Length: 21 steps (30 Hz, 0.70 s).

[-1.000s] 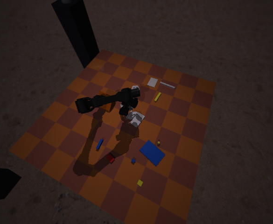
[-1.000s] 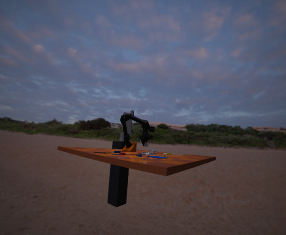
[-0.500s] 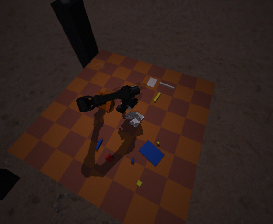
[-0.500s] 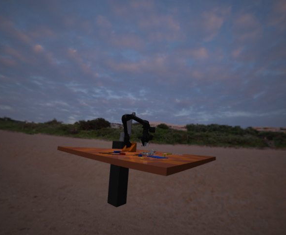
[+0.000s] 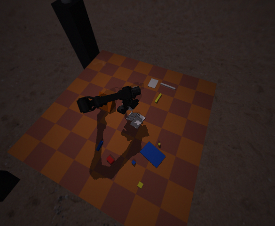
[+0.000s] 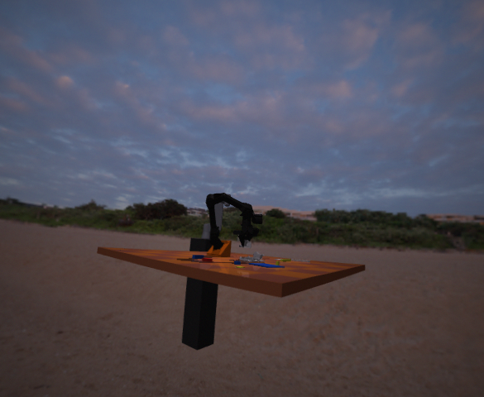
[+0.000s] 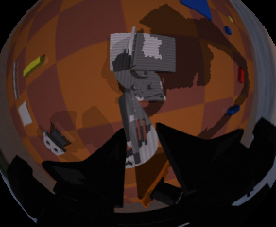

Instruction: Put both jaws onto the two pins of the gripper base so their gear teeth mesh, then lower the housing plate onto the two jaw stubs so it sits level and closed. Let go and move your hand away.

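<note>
My gripper is shut on a grey jaw and holds it above the table, beside the gripper base. The held jaw also shows below the fingers in the exterior view. The grey gripper base has a ribbed plate and a smaller part with short pins. The other grey jaw is at the base and rises above its plate; whether it is seated on a pin I cannot tell. The white housing plate with two holes lies apart, at lower left in the wrist view; the arm mostly hides it in the top view.
A blue plate, small blue block, red block and yellow blocks lie on the near side. A blue bar, yellow bar, white tile and white rod lie around. An orange bracket stands by the arm's foot.
</note>
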Each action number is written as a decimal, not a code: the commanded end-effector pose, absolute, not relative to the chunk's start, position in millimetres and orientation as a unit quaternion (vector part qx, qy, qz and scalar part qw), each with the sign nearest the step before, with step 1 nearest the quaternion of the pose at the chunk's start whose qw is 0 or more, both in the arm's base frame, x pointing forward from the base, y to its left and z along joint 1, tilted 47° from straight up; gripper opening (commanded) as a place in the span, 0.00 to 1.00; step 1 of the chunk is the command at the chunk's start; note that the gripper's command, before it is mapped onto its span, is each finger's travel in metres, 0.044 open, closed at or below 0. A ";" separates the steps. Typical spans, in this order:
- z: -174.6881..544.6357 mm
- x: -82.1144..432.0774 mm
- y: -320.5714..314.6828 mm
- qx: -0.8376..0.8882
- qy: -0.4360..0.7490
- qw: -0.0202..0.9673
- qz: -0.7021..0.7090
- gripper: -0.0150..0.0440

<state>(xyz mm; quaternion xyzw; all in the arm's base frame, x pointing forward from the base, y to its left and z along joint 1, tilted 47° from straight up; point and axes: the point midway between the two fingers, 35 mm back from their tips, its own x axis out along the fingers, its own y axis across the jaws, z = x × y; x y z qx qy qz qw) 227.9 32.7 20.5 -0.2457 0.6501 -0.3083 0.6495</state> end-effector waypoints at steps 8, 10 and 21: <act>21.6 231.5 32.3 -0.246 0.652 0.649 -0.305 0.48; 23.8 236.9 30.7 -0.246 0.652 0.650 -0.304 0.48; 37.5 265.9 18.4 -0.245 0.652 0.651 -0.303 0.48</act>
